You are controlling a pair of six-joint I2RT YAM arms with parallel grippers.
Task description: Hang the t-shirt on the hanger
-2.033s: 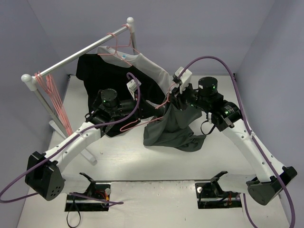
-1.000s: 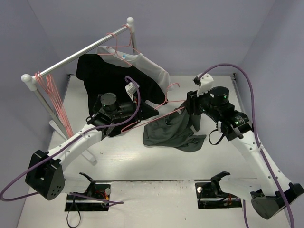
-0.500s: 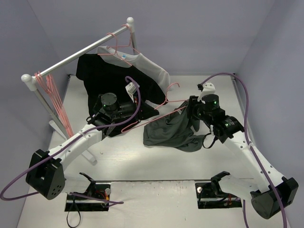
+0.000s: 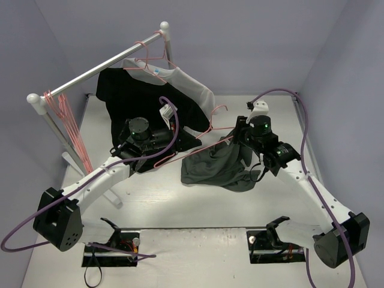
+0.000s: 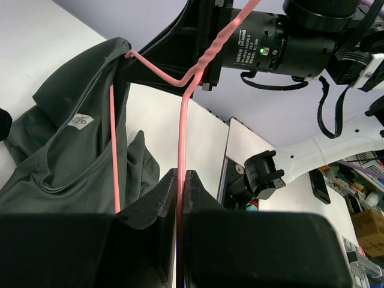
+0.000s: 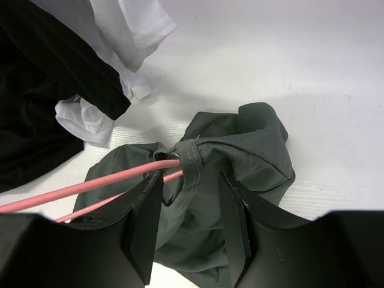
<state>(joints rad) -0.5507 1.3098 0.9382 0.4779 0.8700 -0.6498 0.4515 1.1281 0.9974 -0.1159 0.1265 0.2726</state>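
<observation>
The dark grey-green t-shirt lies bunched on the table, with one edge strung over the right end of the pink hanger. My left gripper is shut on the hanger's wire and holds it slanted above the table. The left wrist view shows the t-shirt and its white neck label. My right gripper is open. Its fingers straddle the t-shirt where a stitched band wraps the hanger.
A clothes rail stands at the back left. A black shirt and a pale shirt hang from it, just behind the left arm. Several spare pink hangers hang at the rail's left end. Purple walls close in both sides.
Two seconds ago the right gripper held the t-shirt raised by the hanger. It has since drawn right and down, and the cloth has sunk onto the table. The left arm has hardly moved.
</observation>
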